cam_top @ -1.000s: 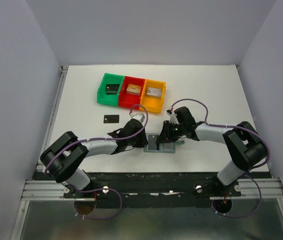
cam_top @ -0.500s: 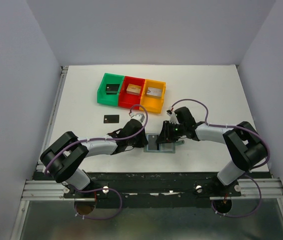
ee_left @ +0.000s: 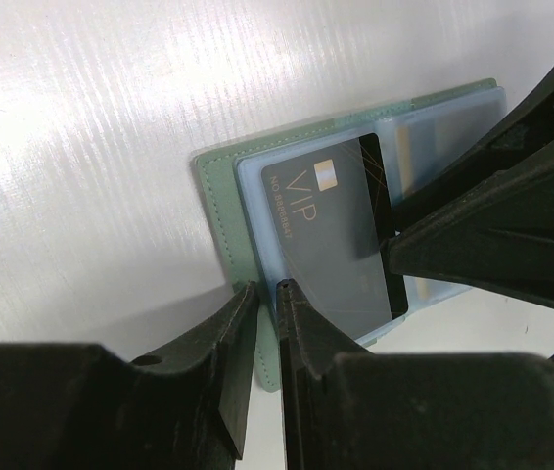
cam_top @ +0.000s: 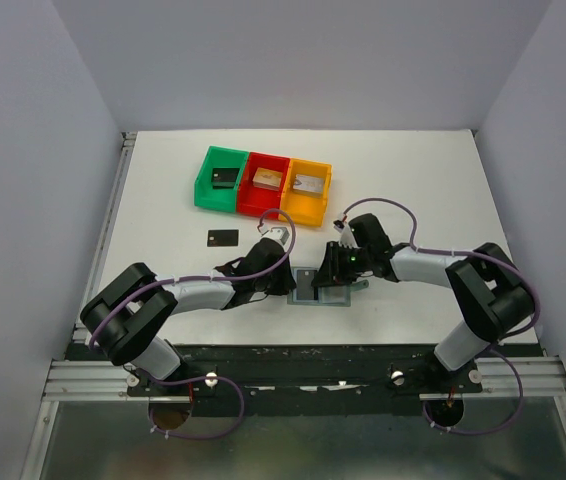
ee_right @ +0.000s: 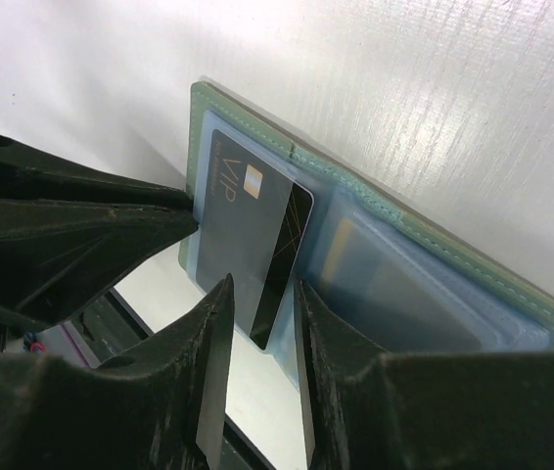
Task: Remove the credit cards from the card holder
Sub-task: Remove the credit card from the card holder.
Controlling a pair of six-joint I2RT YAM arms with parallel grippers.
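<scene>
Grey-green card holder lies open and flat at 6 o'clock on the table, between the two wrists. Left gripper is part open astride the cover's 9 o'clock edge, probably to pin the holder down while a card slides out. Black VIP card sits skewed and appears part-way out of its pale blue pocket. Right gripper has its jaws parted astride the card's free end, not pinching it. Loose black card lies on the table at 10 o'clock from the holder. The 3 o'clock pockets look filled, but their contents are unclear.
</scene>
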